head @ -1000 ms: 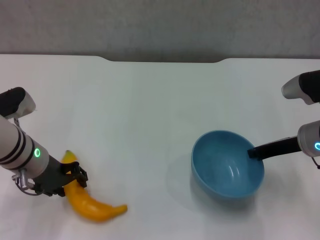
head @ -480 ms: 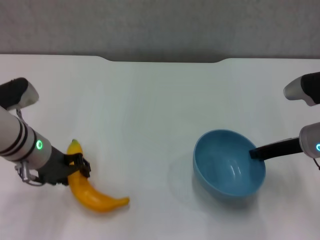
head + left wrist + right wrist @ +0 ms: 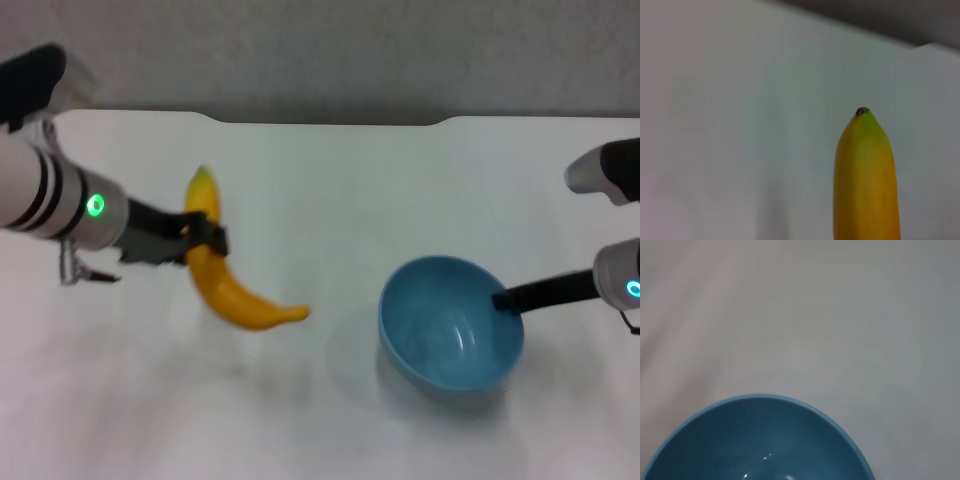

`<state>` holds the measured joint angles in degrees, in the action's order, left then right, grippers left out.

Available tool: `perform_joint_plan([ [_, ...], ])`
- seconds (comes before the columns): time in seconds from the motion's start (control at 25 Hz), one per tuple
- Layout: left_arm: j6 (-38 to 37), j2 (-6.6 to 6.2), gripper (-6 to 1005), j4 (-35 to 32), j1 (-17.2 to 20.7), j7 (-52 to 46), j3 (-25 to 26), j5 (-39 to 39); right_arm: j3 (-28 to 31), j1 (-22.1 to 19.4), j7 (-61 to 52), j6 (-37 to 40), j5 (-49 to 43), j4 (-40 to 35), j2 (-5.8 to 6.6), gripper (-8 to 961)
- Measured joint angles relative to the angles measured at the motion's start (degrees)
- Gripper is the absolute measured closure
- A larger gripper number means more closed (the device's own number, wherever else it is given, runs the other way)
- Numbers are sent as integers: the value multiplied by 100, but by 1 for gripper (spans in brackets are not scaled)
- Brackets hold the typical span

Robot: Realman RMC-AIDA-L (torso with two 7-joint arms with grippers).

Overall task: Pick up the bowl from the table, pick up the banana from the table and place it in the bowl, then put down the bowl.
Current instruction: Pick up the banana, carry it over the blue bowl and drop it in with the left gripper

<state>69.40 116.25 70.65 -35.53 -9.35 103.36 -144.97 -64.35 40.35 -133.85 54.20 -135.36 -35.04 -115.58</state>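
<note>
The yellow-orange banana hangs above the white table at the left, held near its upper part by my left gripper, which is shut on it. The left wrist view shows the banana's green tip against the tabletop. The light-blue bowl is lifted slightly over the table at the right, its shadow beneath it. My right gripper is shut on the bowl's right rim. In the right wrist view the bowl fills the lower part, empty inside.
A shallow notch is cut into the table's far edge, with a grey wall behind it. White tabletop lies between the banana and the bowl.
My left gripper has lifted the banana off the table and carried it up and to the right, toward the bowl. The bowl has barely shifted in the right gripper.
</note>
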Motion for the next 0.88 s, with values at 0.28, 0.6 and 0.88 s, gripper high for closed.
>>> perform_joint_plan([
  [0.28,-495,6,462,173,-30,962,-136,1097,-257,308,7,-5,339,70,3,925],
  [0.6,-1174,14,458,234,-11,1838,-533,2061,-313,703,-12,-3,391,138,-7,926],
  [0.88,-1796,22,454,180,152,2381,-959,2462,-404,863,2,11,599,147,-8,926],
])
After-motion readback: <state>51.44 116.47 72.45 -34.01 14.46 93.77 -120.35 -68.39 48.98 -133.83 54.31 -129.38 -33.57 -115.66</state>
